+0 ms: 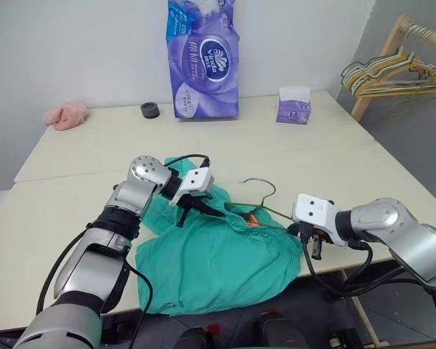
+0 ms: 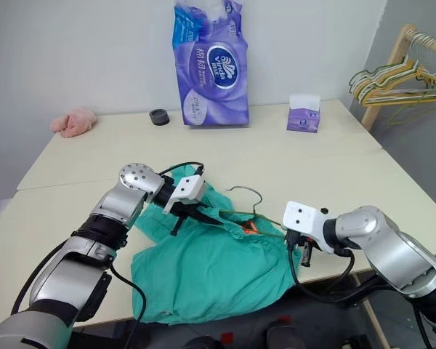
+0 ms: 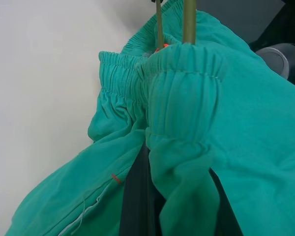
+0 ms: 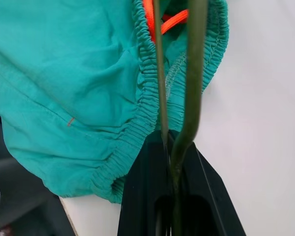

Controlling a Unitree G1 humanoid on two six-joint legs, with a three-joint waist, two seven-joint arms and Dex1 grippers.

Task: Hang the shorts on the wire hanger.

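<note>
Teal-green cloth, the shorts (image 1: 218, 262), is spread at the near edge of the pale table (image 1: 334, 145), partly overhanging it, with the gathered waistband turned toward the middle of the table. The wire hanger (image 1: 265, 209) lies across that waistband, its hook held up above the bare tabletop and its two wires running into the waistband opening beside an orange cord. The left gripper (image 1: 203, 206) is pinched tight on a fold of the waistband, as is plain in the left wrist view, where cloth bulges over the black fingers. The right gripper (image 1: 312, 240) is clamped on the bent end of the hanger, the wire being seen between its fingers in the right wrist view. The step in hand is judged to be the threading of the hanger into the waistband; it would be done well if the waistband were held taut and lifted open while the hanger was slid along inside it, so that no fold is snagged. Farther back a purple paper pack (image 1: 203, 62), a tissue box (image 1: 293, 105), a black roll (image 1: 150, 110) and a pink cloth (image 1: 67, 115) are set against a white wall, and spare hangers (image 1: 392, 76) are hung on a wooden rack at the right.
</note>
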